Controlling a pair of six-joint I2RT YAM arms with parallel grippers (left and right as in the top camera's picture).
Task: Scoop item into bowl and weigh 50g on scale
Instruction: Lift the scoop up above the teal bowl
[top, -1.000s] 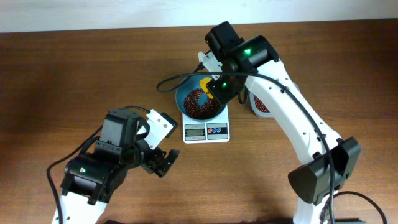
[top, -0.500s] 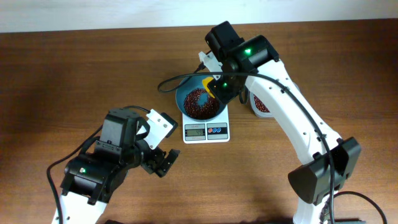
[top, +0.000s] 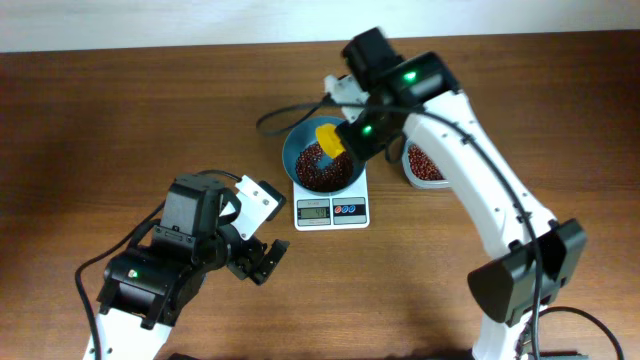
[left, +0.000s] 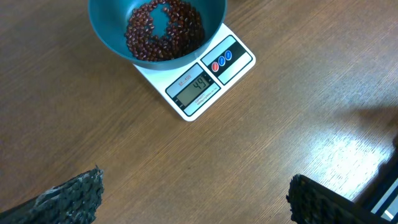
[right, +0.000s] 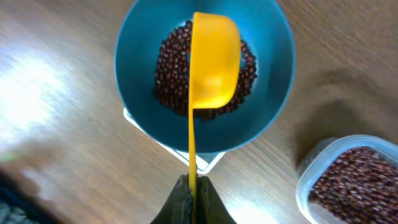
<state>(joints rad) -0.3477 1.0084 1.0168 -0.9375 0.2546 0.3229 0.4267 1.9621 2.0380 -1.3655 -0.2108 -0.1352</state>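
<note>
At the left, the left tool (top: 258, 260) hovers over bare brown tabletop (top: 120, 120), its jaws spread wide and grasping nothing; the left wrist view shows its two dark fingertips (left: 74, 193) well apart. Near the middle sits the white scale (top: 332, 210), whose display (left: 196, 87) reads 49, with a red and a blue button just beside it. The teal bowl (top: 290, 158) stands on the scale's platform, and the red-brown beans (top: 318, 172) lie in a loose heap across its bottom. A yellow scoop (top: 328, 138) hangs above the bowl, over the beans. The right tool (top: 352, 148) is clenched on the scoop's thin handle, its fingers (right: 180, 199) pinching it from both sides. To the right, a clear tub (top: 408, 172) holding more beans rests on the tabletop, near the scale but apart from it.
</note>
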